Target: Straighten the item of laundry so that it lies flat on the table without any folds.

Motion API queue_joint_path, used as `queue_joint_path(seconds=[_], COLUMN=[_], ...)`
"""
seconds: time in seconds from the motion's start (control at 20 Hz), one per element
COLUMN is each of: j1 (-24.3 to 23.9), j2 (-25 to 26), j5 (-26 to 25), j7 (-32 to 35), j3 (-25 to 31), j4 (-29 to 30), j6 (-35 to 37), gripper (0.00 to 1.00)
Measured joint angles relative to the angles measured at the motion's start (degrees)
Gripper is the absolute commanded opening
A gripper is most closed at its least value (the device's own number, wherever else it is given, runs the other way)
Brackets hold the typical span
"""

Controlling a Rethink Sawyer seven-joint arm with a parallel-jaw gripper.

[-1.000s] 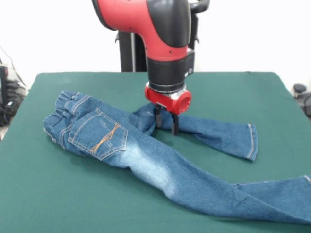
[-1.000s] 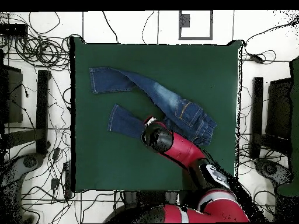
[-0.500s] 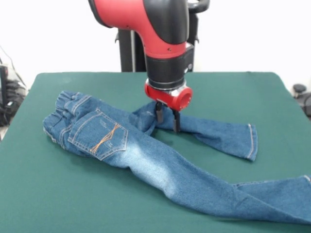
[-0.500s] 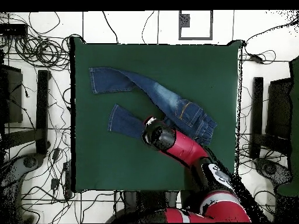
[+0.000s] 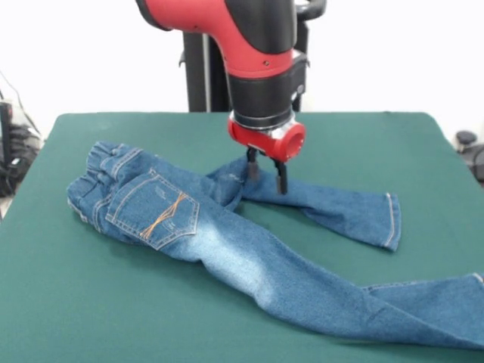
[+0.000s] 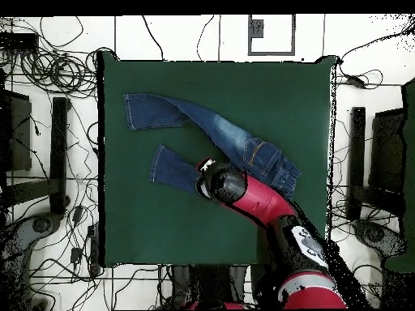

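Note:
The blue denim jeans [image 5: 227, 242] lie on the dark green table [image 5: 98, 310], waistband at the left and a back pocket with orange stitching facing up. One leg runs to the front right corner. The other leg bends at the crotch, where it is bunched, and runs right to its hem [image 5: 391, 219]. My gripper [image 5: 266, 172] hangs open just above that far leg near the crotch, holding nothing. In the overhead view the jeans [image 6: 235, 139] lie on the table [image 6: 275, 89], and the arm's wrist [image 6: 220, 183] hides the gripper.
The robot's pedestal [image 5: 204, 76] stands behind the table's far edge. Cables and stands [image 6: 57, 73] lie on the floor round the table. The near leg's hem [image 5: 478, 278] reaches the picture's right edge.
The gripper has risen a little off the far leg and shifted slightly to the right in the front view. The jeans have not visibly moved.

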Motion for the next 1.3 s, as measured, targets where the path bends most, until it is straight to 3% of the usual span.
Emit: queue_joint_path(seconds=[0.55,0.95,1.3], j1=[3.53,1.58,0.21], j2=[2.1,7.43,9.36], j5=[-0.05,-1.07,-3.18], j7=[0.0,0.0,0.0], j3=[-1.46,-1.48,-1.46], j4=[-7.86,-13.24,-13.37], j6=[2.96,2.96,2.96], gripper=[1.0,1.0,1.0])
